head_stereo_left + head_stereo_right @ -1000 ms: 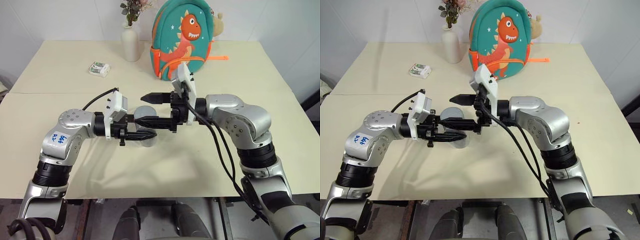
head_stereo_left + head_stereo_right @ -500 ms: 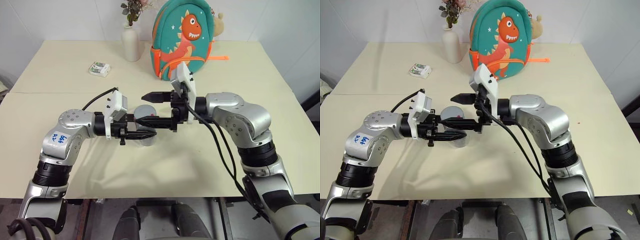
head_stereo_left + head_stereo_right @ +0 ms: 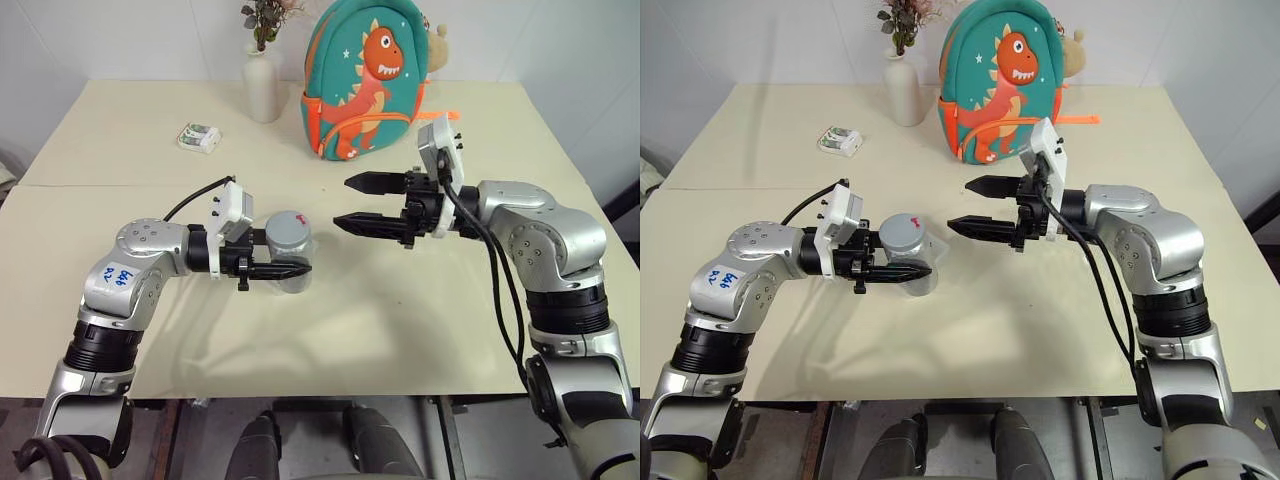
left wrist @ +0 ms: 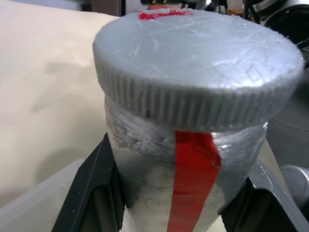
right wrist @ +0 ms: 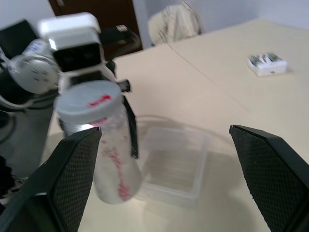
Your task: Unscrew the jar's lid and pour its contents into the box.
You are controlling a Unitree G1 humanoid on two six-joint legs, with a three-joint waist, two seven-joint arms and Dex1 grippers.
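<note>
The clear jar with a red stripe stands upright just above the table. My left gripper is shut on its body from the left. The grey lid with a small red mark sits on the jar's top and fills the left wrist view as lid over jar. My right gripper hangs open and empty to the right of the lid, apart from it, pointing at it. The clear box lies on the table right beside the jar. The contents are visible through the jar.
At the back of the table stand a white vase with flowers and a teal dinosaur backpack. A small white-and-green packet lies at the back left. A seam crosses the tabletop behind the jar.
My right gripper, which stood open around the lid, has drawn away to the right with nothing in it. The lid stays on the jar, and the left arm has kept still.
</note>
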